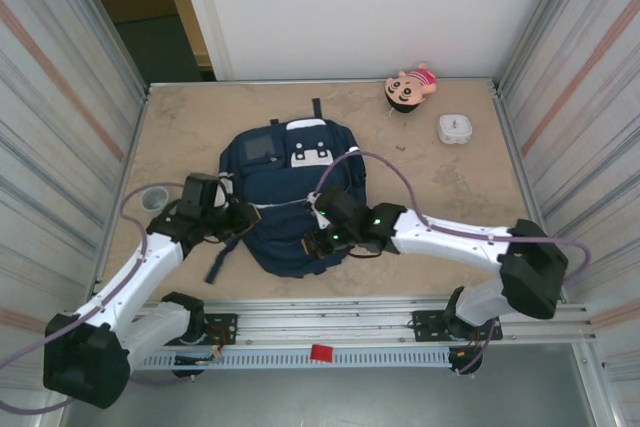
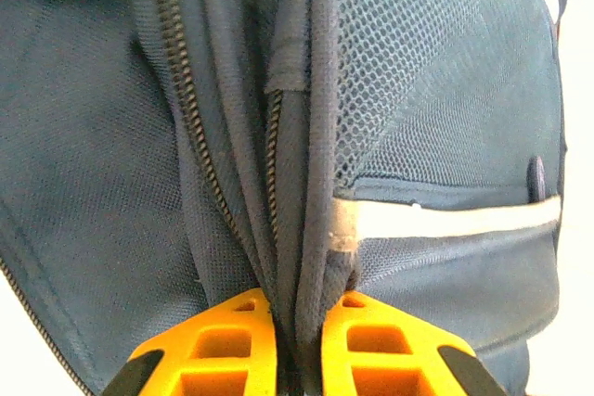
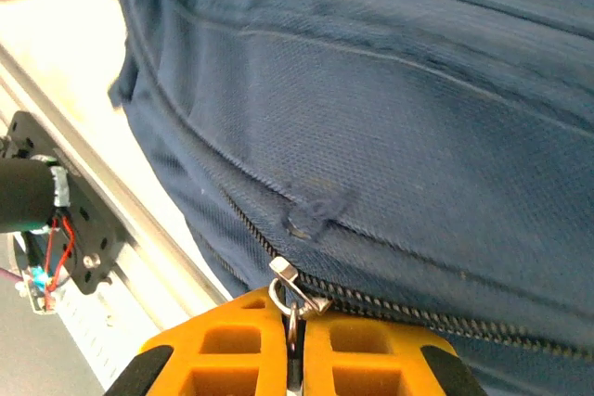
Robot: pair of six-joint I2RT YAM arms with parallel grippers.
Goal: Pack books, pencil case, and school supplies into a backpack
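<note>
The navy blue backpack (image 1: 285, 187) lies flat in the middle of the table, white patches and grey panel toward the far end. My left gripper (image 1: 243, 215) is at its left side, shut on a bunch of the backpack's side fabric (image 2: 299, 257) beside the pale stripe (image 2: 455, 220). My right gripper (image 1: 318, 244) is at the near right edge, shut on the metal zipper pull (image 3: 295, 299) of the backpack's zipper (image 3: 418, 308). The book, pencil case and small supplies are out of view.
A pink plush doll (image 1: 410, 87) and a white rounded square box (image 1: 456, 128) sit at the far right of the table. A clear round cup stands near the left wall. Corrugated walls close in both sides; the metal rail (image 1: 330, 322) runs along the near edge.
</note>
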